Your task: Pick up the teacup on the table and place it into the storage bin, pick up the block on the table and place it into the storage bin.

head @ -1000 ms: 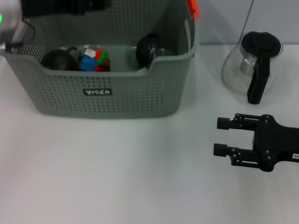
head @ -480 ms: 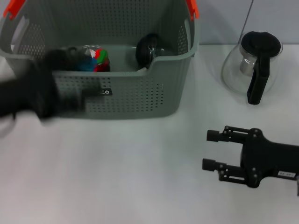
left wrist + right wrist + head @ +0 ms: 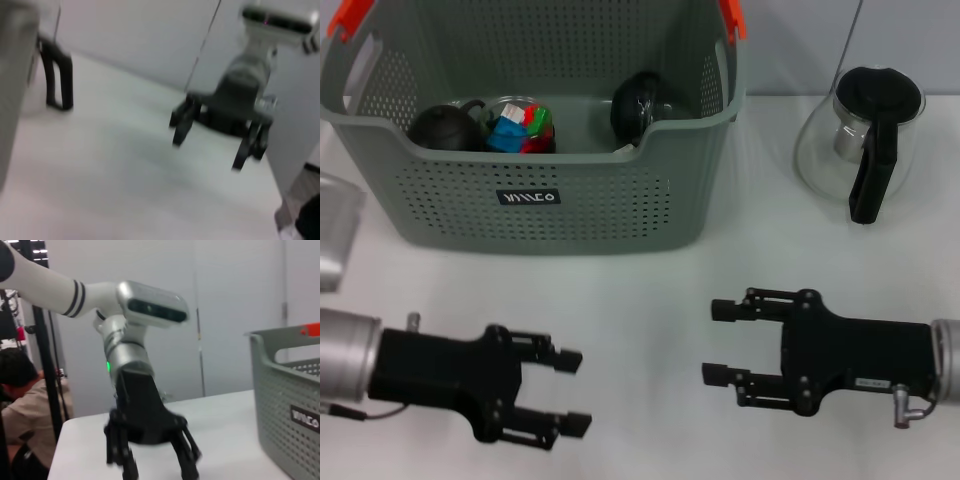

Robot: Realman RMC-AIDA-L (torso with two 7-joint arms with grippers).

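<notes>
Block point(image 3: 520, 128) & teacup point(image 3: 638, 104) in bin point(image 3: 650, 205), both tools gaping, empty

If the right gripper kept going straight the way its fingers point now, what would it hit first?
Probably the left gripper. In the head view the right gripper lies open over the table, fingers aimed across at the left one, which faces back, also open. The gap between them looks free, though their heights are hard to compare.

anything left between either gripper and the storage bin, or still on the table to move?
Nothing visible. The left gripper and right gripper hover open and empty over bare table in front of the storage bin. The multicoloured block and dark teacups already lie inside; the glass teapot stands off to its right.
</notes>
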